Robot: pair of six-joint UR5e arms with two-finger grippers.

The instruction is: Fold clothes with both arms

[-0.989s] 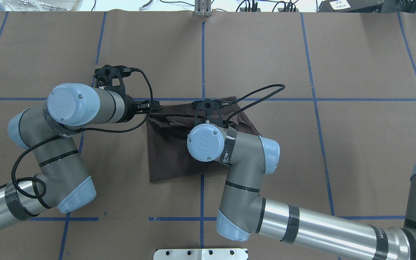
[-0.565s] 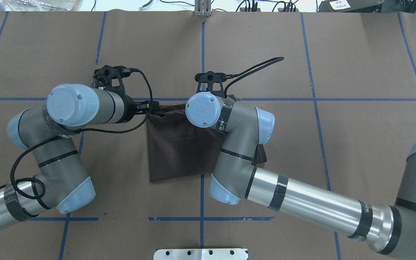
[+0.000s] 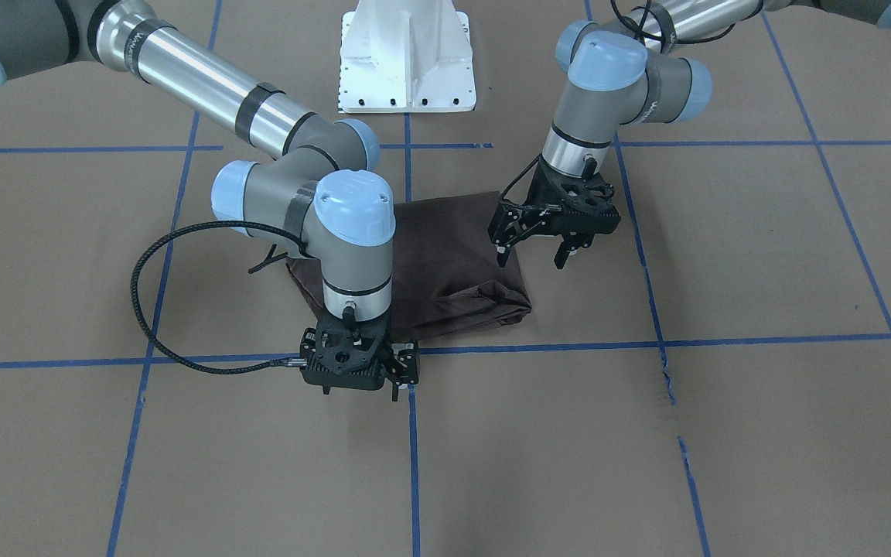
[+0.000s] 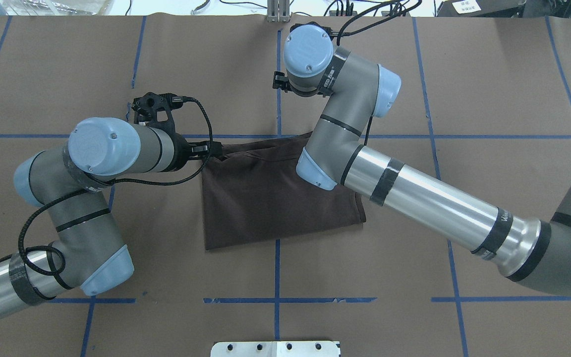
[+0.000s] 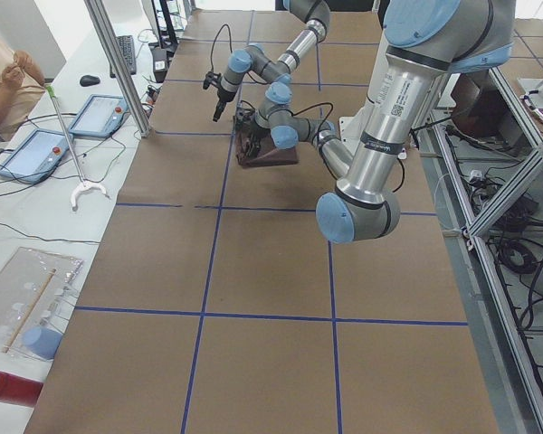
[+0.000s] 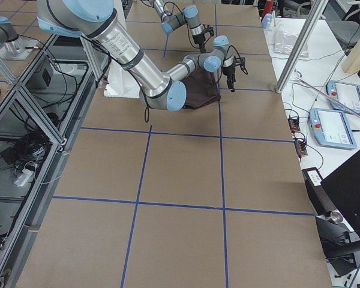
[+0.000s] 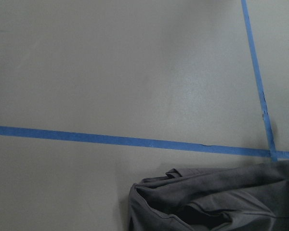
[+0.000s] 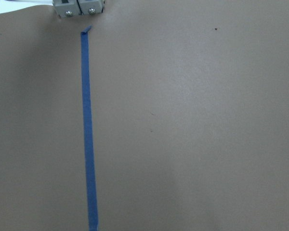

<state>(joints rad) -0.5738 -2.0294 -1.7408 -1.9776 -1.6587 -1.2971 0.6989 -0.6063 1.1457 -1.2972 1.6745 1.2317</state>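
Observation:
The dark brown T-shirt lies folded in a rough rectangle in the middle of the table. Its far edge is bunched. My left gripper is open and hovers over the shirt's far left corner, one finger above the cloth and one beside it. That corner shows in the left wrist view. My right gripper hangs past the shirt's far edge, above the blue tape crossing, open and empty. In the overhead view it is mostly hidden under its wrist. The right wrist view shows bare table with blue tape and the foot of the metal post.
The table is brown paper with blue tape lines. The white pedestal base stands at the robot's side. A metal post stands at the far edge. Tablets and a person are beyond the table.
My right arm swept from above the shirt outward, past its far edge. The shirt's right part, rumpled before, now lies flat. My left arm barely moved.

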